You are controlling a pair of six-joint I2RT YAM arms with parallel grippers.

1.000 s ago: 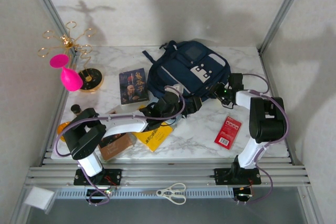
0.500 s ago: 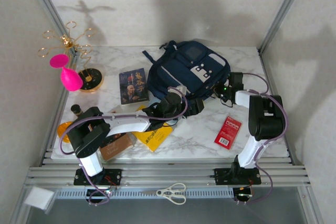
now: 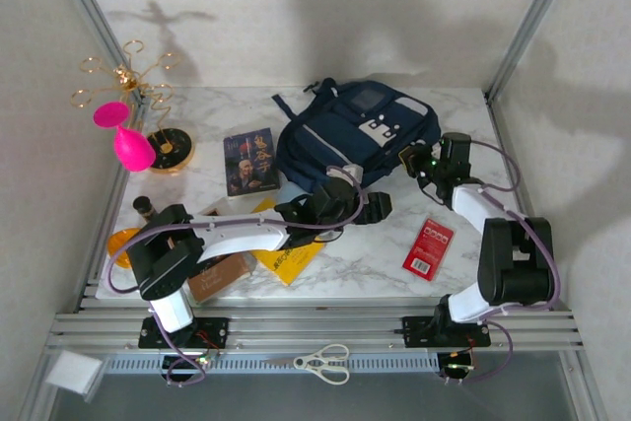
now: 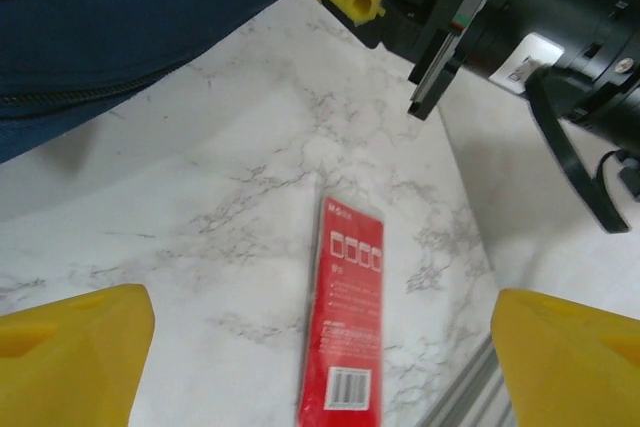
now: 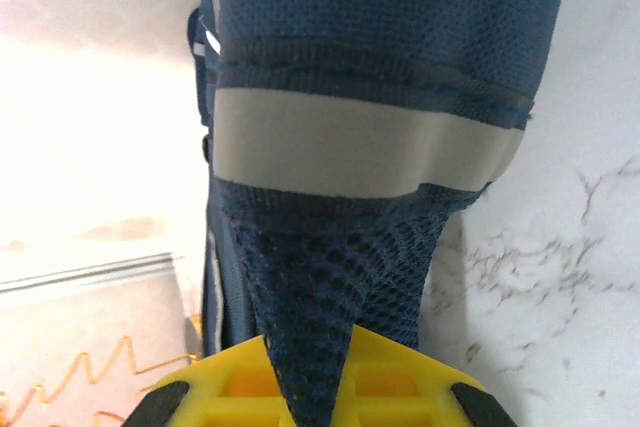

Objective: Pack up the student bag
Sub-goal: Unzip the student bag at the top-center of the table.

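One yellow book [image 3: 288,258] lies half hidden under the left arm, its title unreadable. The left claw [image 3: 377,206] hangs released above the worktop [image 3: 375,244]. The student bag [image 3: 355,130] lies at back centre, and the right claw [image 3: 407,159] is clenched on its mesh. The red packet [image 4: 345,337] has blurred print.

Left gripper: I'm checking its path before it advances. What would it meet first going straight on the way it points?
Most likely the red packet, lying flat on the table straight ahead of the open left gripper; depth is hard to judge.
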